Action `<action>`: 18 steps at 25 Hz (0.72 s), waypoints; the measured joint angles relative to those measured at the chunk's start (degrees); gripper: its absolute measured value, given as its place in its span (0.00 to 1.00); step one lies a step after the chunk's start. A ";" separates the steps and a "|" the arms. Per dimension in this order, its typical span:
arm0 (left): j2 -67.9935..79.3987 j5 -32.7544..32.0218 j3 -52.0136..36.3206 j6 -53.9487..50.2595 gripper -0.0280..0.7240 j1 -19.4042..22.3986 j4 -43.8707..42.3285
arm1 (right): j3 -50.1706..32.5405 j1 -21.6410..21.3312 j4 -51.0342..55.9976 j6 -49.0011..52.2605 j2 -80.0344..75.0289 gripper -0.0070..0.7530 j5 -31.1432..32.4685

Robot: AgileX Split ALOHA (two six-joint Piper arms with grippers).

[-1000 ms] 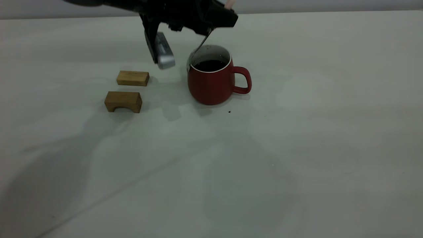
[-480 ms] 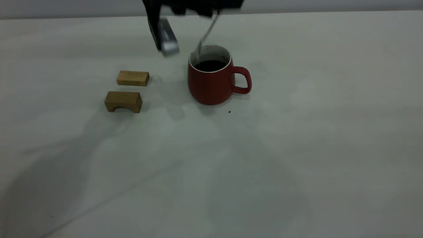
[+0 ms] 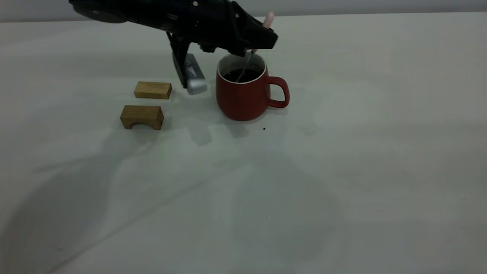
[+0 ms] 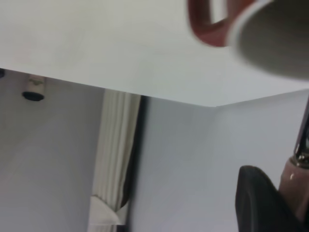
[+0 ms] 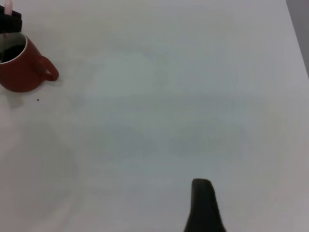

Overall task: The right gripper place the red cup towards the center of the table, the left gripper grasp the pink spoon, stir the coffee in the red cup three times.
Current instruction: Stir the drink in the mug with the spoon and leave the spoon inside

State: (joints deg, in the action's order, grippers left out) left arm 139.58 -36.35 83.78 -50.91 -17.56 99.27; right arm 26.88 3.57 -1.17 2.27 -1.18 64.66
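Above the red cup (image 3: pixel 242 95), at upper centre of the exterior frame, the left gripper (image 3: pixel 254 45), jaws clamped on the pink spoon (image 3: pixel 249 57), has dropped again; its bowl now dips into the coffee (image 3: pixel 239 75), suggesting another stir. Right gripper (image 5: pixel 205 205) idles well apart.

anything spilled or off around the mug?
No spill visible. The rounded dark red ceramic mug stands upright with dark coffee inside; the left gripper holds the pink-handled metal spoon dipped in it. Only oddity: a tiny dark speck on the pale table just in front.
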 joint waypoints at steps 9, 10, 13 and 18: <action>4.81 1.40 8.15 0.00 0.21 0.03 0.32 | 0.00 0.00 0.00 0.00 0.00 0.79 0.00; 5.70 0.84 9.11 0.00 0.21 -0.56 0.32 | 0.00 0.00 0.00 0.00 0.00 0.79 0.00; 6.59 -2.58 9.63 -1.37 0.21 -1.67 -0.63 | 0.00 0.00 0.00 0.00 0.00 0.79 0.00; 4.93 -6.06 8.14 -9.24 0.21 -0.60 -7.01 | 0.00 0.00 0.00 0.00 0.00 0.79 0.00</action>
State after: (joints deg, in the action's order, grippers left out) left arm 144.51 -42.41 91.92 -60.15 -18.16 92.26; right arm 26.88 3.57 -1.17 2.27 -1.18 64.66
